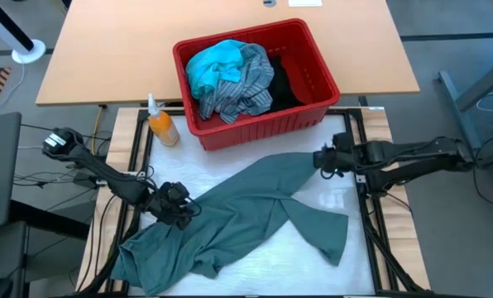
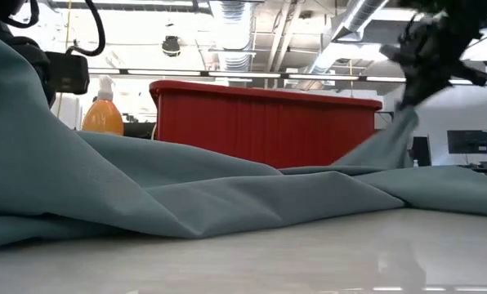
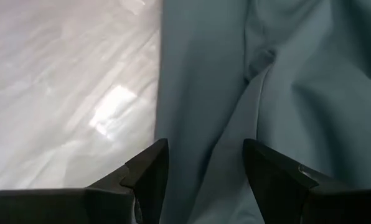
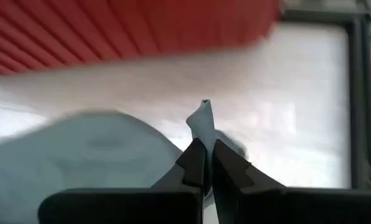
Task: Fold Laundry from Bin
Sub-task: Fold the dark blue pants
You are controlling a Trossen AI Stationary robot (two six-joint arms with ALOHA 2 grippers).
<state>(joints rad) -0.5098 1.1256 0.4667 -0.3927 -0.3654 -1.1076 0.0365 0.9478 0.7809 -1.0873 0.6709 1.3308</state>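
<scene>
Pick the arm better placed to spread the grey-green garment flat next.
Right. The right hand is shut on a corner of the garment, lifted near the bin, so it can probably pull outward. The left hand is open over the fabric, gripping nothing.

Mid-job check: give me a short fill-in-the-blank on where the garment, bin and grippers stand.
1. The right gripper is shut on a corner of the ____ garment.
2. The left gripper hovers ____ over that garment.
3. The turquoise garment lies inside the ____ bin.
Missing words: grey-green; open; red
</scene>
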